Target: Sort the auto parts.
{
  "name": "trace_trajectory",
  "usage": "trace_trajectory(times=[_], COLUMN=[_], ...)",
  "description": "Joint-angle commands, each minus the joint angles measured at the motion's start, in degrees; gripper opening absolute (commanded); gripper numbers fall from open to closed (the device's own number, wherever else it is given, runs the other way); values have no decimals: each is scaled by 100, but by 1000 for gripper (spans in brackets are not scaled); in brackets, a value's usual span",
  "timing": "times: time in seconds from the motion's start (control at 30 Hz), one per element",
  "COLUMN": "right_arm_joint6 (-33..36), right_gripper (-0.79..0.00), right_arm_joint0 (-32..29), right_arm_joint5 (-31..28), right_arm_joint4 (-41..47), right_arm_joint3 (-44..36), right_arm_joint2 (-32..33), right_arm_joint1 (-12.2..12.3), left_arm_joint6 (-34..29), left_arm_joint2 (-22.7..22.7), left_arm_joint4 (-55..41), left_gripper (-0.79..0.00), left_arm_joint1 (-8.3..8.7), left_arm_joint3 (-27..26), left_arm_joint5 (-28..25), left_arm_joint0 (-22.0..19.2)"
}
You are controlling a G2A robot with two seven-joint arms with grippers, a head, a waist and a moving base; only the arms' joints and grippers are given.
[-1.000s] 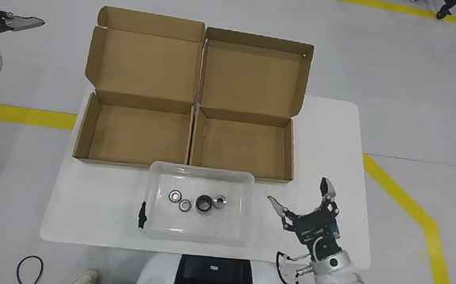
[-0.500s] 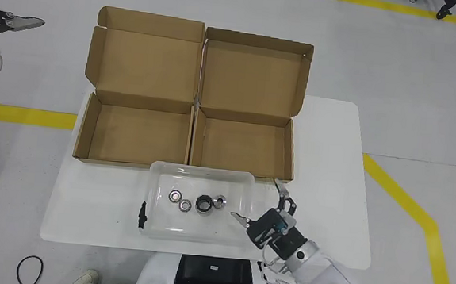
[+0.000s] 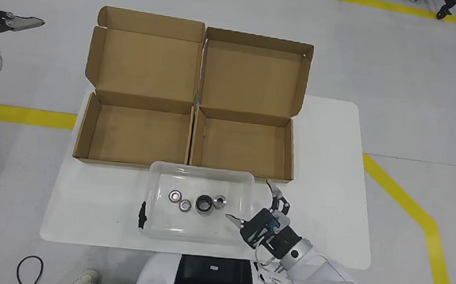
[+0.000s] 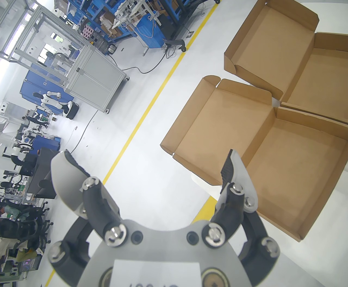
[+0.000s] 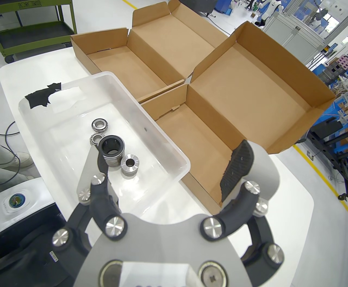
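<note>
Cardboard boxes [image 3: 141,136] hold nothing yet; we see all four parts [image 3: 204,205] in the clear bin [image 3: 202,170], both arms' jaws spread.

The bin [image 3: 202,169] is open on top. Its four parts [image 3: 199,203] are bunched mid-floor, leaving bare floor toward both ends. The right pincer [image 3: 250,202], spread wide, hangs over the bin's right end, with bare desk [image 3: 329,173] beyond it. Behind the bin, the left box [image 3: 133,135] and right box [image 3: 243,147] stand open, lids folded back.
</note>
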Motion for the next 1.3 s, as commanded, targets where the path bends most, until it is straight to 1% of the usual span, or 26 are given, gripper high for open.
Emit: trace_trajectory(times=[0.0, 0.13, 0.23, 0.4, 0.7, 0.83, 0.93, 1.03, 1.27], right_arm_joint6=[0, -16, 173, 435, 304, 443, 649, 811, 830], right_gripper=[0, 0, 0, 0, 0, 0, 0, 0, 0], right_arm_joint0=[0, 48, 381, 880, 1374, 1585, 1758, 1919, 1934], right_arm_joint5=[0, -30, -285, -609, -1218, -1505, -1511, -1395, -1364], right_arm_joint4=[0, 85, -63, 113, 722, 796, 840, 941, 953], right_arm_joint3=[0, 62, 198, 499, 956, 1100, 1182, 1287, 1301], right_arm_joint2=[0, -50, -293, -542, -537, -618, -748, -870, -876], right_arm_joint1=[0, -1, 6, 2, 57, 85, 82, 69, 67], left_arm_joint6=[0, 0, 0, 0, 0, 0, 0, 0, 0], left_arm_joint2=[0, 0, 0, 0, 0, 0, 0, 0, 0], left_arm_joint4=[0, 0, 0, 0, 0, 0, 0, 0, 0], left_gripper=[0, 0, 0, 0, 0, 0, 0, 0, 0], left_arm_joint1=[0, 0, 0, 0, 0, 0, 0, 0, 0], left_arm_joint3=[0, 0, 0, 0, 0, 0, 0, 0, 0], left_arm_joint5=[0, 0, 0, 0, 0, 0, 0, 0, 0], left_arm_joint0=[0, 0, 0, 0, 0, 0, 0, 0, 0])
